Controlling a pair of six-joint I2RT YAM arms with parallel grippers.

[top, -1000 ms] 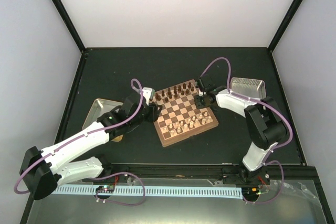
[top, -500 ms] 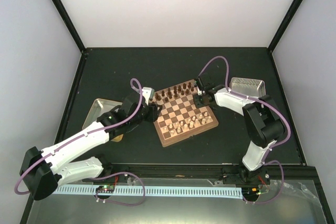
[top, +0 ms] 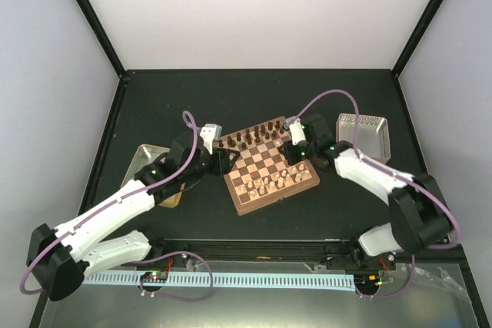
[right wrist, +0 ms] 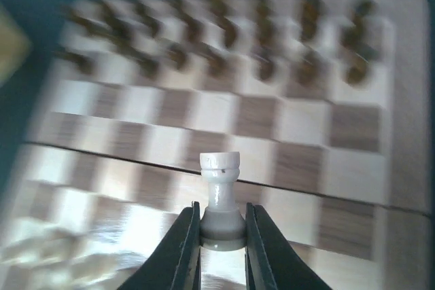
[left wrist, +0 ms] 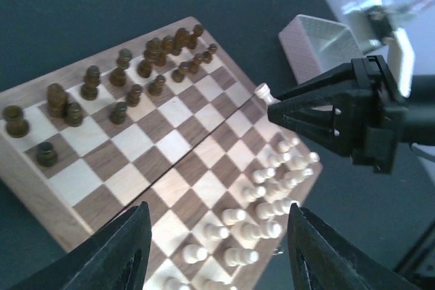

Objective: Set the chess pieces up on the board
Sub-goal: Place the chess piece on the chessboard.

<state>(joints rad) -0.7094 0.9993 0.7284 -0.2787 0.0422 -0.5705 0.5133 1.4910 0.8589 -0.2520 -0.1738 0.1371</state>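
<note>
A rook [right wrist: 221, 191] is pinched low by the right hand [right wrist: 222, 234]; crowded chess pieces [left wrist: 234, 216] could be toppled by a tilted set-down.

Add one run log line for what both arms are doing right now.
right end effector: shut on cream chess piece, over board | left end effector: open, empty, at board's left edge

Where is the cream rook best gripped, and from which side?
By the flared foot of the rook, pinched from both flanks, coming in low from the right side of the board, as the right gripper has it. It stands upright; the round foot fits between the jaws and the crenellated top is left clear.
</note>
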